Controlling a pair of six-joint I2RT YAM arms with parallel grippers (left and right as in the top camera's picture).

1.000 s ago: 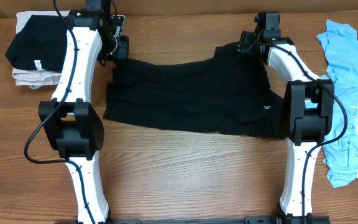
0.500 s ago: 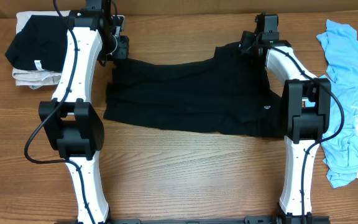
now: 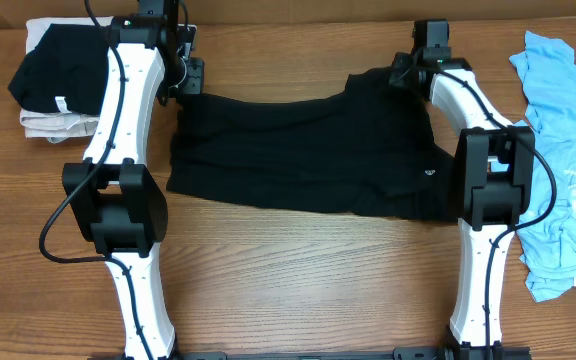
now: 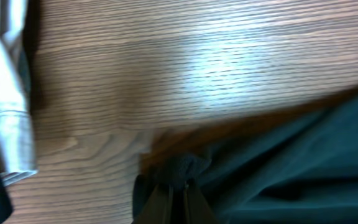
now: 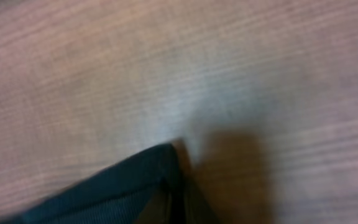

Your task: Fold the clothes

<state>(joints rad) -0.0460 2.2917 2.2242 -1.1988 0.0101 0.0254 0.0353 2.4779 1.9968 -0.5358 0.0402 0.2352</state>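
Both arms reach out to the far side of the table, elbows low. The left gripper [image 3: 190,80] is wrist-down with its jaws closed on a shirt [image 3: 298,150] corner. The right gripper [image 3: 401,72] mirrors it, also pinching a shirt corner.

The left arm [image 3: 128,90] and the right arm [image 3: 468,100] are glossy white shells joined by blocky black joint housings [image 3: 118,205], each trailed by a thin black cable [image 3: 48,235], ending in the dark-fingered left gripper [image 4: 174,183] and right gripper [image 5: 178,186].
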